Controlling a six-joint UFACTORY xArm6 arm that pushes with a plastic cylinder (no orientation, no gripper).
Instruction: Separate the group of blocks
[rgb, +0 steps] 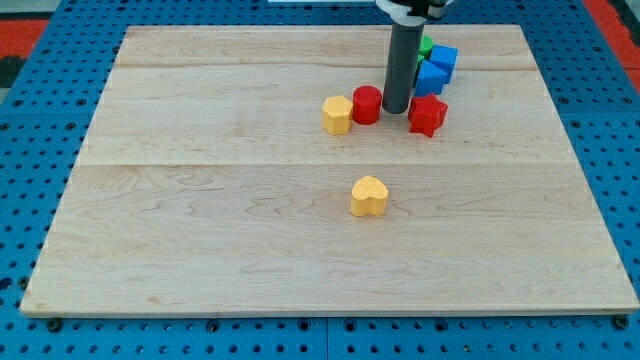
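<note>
My tip (396, 109) rests on the board between a red cylinder (367, 104) on its left and a red star-shaped block (427, 115) on its right, close to both. A yellow hexagonal block (337, 114) touches the red cylinder's left side. Behind the rod sit two blue blocks, one (431, 78) nearer and one (443, 59) farther toward the view's top, and a green block (425, 45) mostly hidden by the rod. A yellow heart-shaped block (368, 196) lies alone toward the view's bottom.
The wooden board (200, 200) lies on a blue perforated table (30, 150). The board's edges run near the view's borders.
</note>
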